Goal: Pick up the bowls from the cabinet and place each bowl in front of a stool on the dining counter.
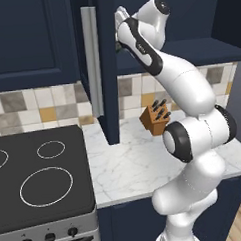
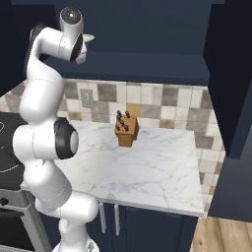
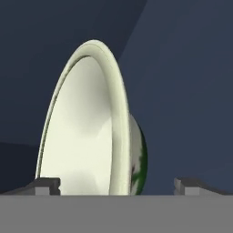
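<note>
A cream bowl [image 3: 86,136] with a green outer pattern stands close before the hand, seen edge-on because the hand view is rolled. My gripper [image 3: 117,185] is open, and the bowl's rim sits between the two dark fingertips [image 3: 45,185] without touching either. In the left base view the arm reaches up into the navy cabinet [image 1: 33,42], past its open door and long silver handle [image 1: 92,59]. From the right base view a sliver of the bowl [image 2: 89,38] peeks out beside the wrist on the cabinet shelf [image 2: 142,66]. The dining counter is out of view.
Below the cabinet lies a marble worktop [image 1: 125,167] with a tiled backsplash and a wooden knife block [image 1: 155,119] [image 2: 126,129]. A black stove [image 1: 40,172] adjoins it on the left. Another open navy door [image 2: 231,74] hangs at the right.
</note>
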Motion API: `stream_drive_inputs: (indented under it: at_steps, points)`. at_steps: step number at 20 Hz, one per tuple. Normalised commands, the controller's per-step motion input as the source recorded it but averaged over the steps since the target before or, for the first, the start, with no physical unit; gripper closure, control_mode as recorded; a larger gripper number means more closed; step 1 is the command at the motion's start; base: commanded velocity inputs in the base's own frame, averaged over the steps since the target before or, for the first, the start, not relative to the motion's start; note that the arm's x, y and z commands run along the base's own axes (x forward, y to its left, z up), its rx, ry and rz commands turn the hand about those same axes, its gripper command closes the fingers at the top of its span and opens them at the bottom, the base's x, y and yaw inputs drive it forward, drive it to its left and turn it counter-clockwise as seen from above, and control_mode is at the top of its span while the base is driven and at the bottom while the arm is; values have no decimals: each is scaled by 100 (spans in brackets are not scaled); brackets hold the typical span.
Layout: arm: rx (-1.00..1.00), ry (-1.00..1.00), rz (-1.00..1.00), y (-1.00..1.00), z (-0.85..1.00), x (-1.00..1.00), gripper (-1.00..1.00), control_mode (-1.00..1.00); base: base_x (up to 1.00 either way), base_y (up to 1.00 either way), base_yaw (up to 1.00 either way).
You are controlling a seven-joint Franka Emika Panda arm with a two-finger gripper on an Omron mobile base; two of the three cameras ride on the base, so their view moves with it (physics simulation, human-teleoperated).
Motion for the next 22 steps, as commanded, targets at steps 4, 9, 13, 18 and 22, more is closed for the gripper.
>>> stream_drive_inputs:
  at_steps: [4, 9, 13, 18, 22]
  points:
    - [0, 0, 0, 10, -3, 8, 100, -100, 0, 0, 0]
    - [0, 0, 1, 1, 0, 0, 100, -100, 0, 0, 0]
    - [0, 0, 1, 0, 0, -5, 100, -100, 0, 0, 0]
    - [4, 0, -8, -29, 0, -32, 100, -100, 0, 0, 0]
    - [5, 0, -12, -52, 0, -43, 100, -100, 0, 0, 0]
